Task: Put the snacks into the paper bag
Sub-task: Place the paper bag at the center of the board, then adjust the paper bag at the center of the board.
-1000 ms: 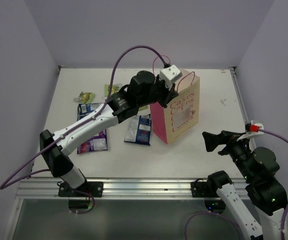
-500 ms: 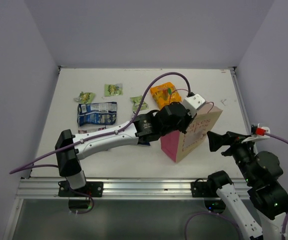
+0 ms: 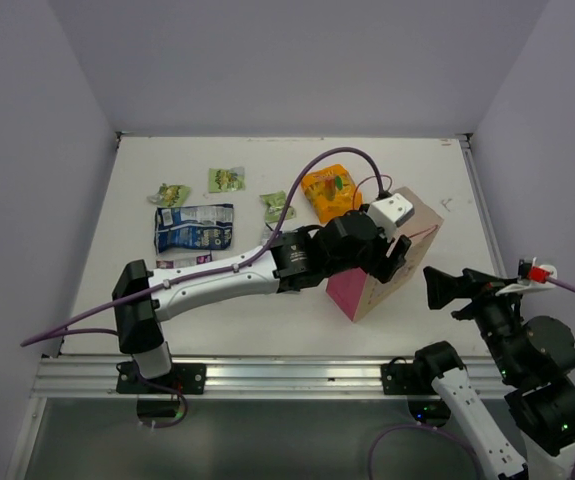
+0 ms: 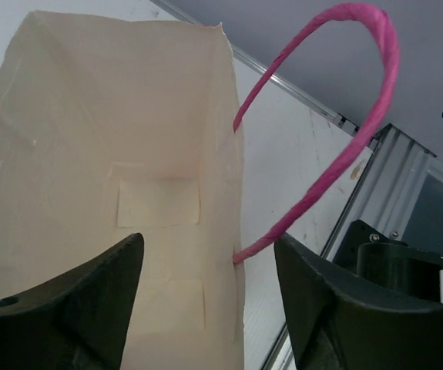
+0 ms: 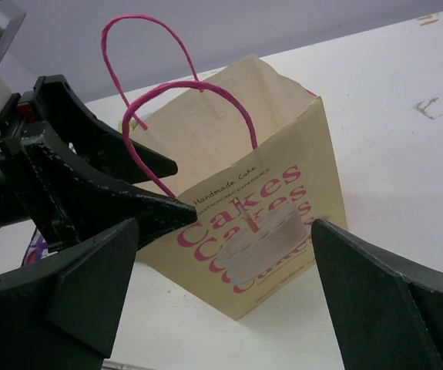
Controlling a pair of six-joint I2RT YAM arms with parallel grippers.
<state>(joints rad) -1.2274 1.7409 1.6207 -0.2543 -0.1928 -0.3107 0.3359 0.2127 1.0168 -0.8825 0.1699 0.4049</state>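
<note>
The paper bag (image 3: 422,225) stands at the front right of the table, cream with pink sides and "Cakes" print (image 5: 267,231). My left gripper (image 3: 395,258) hangs over its mouth, open, with the bag's front wall and a pink handle (image 4: 344,116) between its jaws (image 4: 206,243). The bag's inside looks empty. The snacks lie at the back left and middle: an orange packet (image 3: 329,190), a dark blue one (image 3: 195,228) and three small green ones (image 3: 170,193), (image 3: 226,179), (image 3: 277,205). My right gripper (image 3: 445,290) is open just right of the bag, facing it (image 5: 225,231).
The left arm (image 3: 217,275) stretches low across the middle of the table, and a purple packet edge (image 3: 167,263) peeks out beside it. An aluminium rail (image 3: 267,378) runs along the near edge. Walls close in the left, back and right.
The left arm carried the bag from the table's middle to the front right, uncovering the orange packet. Its jaws then opened and let go of the bag. The right arm shifted slightly right.
</note>
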